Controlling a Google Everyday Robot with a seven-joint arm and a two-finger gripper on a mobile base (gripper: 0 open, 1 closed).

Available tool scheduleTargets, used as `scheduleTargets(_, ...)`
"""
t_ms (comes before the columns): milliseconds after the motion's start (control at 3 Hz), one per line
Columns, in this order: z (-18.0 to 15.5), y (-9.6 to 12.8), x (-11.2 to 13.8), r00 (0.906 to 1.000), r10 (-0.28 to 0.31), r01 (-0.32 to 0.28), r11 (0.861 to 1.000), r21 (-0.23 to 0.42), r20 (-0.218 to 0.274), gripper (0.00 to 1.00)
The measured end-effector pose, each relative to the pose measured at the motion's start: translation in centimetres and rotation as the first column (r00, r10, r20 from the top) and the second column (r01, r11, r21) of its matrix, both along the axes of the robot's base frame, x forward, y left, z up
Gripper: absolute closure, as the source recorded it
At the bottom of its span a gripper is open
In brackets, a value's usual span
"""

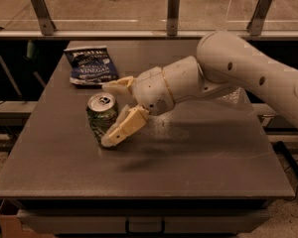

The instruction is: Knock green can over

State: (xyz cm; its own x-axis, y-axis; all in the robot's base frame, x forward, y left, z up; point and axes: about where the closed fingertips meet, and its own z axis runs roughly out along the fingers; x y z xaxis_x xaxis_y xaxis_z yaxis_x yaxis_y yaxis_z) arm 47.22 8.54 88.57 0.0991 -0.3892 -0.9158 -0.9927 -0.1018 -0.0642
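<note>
The green can (96,117), with green and white patterned sides and a silver top with a pull tab, stands upright on the left half of the grey table (188,157). My gripper (107,114) reaches in from the right and is open. One cream finger (120,86) lies behind the can's top. The other finger (125,128) lies in front of the can's right side, its tip down by the base, and seems to touch the can. The white arm (238,68) stretches across the table's right half.
A dark blue vinegar chip bag (92,66) lies flat at the table's back left, just behind the can. Something clear and plastic (233,95) shows partly behind the arm at the right. A railing with metal posts (173,11) runs behind the table.
</note>
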Motion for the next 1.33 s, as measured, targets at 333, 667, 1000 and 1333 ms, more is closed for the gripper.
scheduleTargets(333, -0.6, 0.7, -0.3, 0.9993, -0.005, 0.005, 1.000, 0.013, -0.038, 0.41)
scheduleTargets(667, -0.6, -0.2, 0.1, 0.9972, -0.046, 0.047, 0.999, 0.013, -0.059, 0.64)
scheduleTargets(1000, 0.8, -3.3, 1.7, 0.9910, -0.127, 0.126, 0.992, -0.025, -0.044, 0.88)
scheduleTargets(1333, 2.4, -7.0, 3.0, 0.9820, -0.188, 0.186, 0.977, -0.106, -0.012, 1.00)
